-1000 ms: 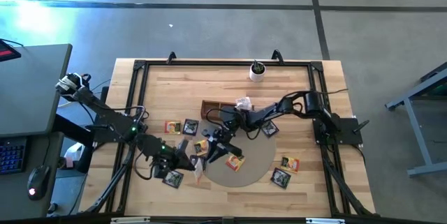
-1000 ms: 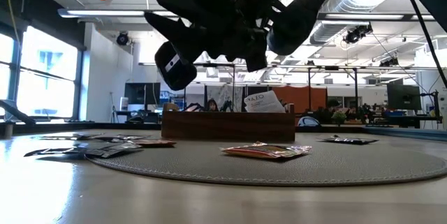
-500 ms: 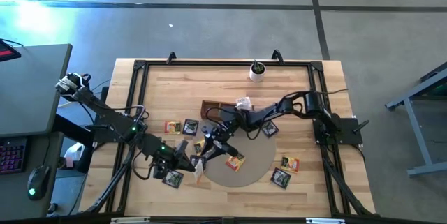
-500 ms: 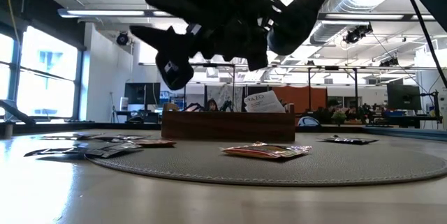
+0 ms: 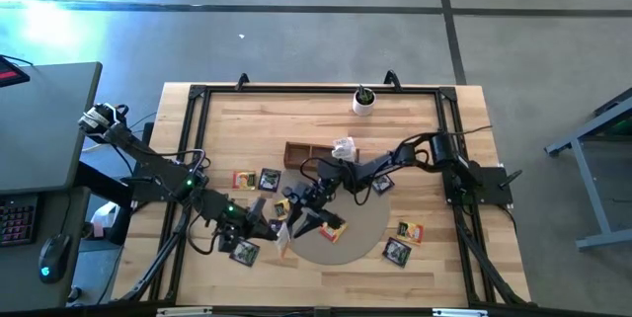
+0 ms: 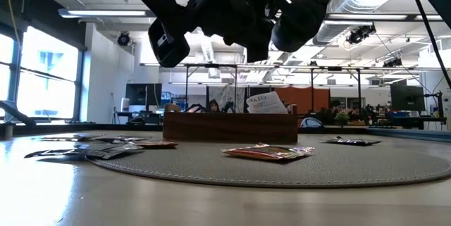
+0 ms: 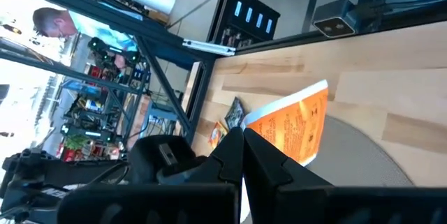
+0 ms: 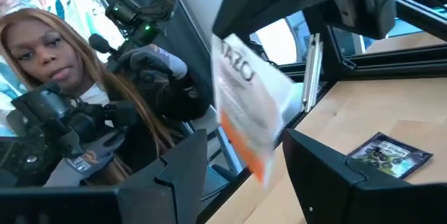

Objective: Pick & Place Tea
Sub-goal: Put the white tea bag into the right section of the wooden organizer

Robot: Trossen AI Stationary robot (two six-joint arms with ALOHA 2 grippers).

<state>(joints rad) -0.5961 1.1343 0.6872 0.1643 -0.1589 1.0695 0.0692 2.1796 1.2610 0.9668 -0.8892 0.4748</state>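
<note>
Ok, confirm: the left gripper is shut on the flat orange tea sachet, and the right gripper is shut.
Wrong about the right gripper: the right wrist view shows it open. The left gripper is shut on the flat orange tea sachet.

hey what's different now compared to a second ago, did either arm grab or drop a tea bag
The right pincer spread its fingers wide over the round mat and shifted slightly toward the left pincer; it holds nothing. The left pincer stayed shut on the orange tea sachet, held up off the table, and it now stands between the right pincer's open fingers. The sachets on the table and the wooden box did not move.
</note>
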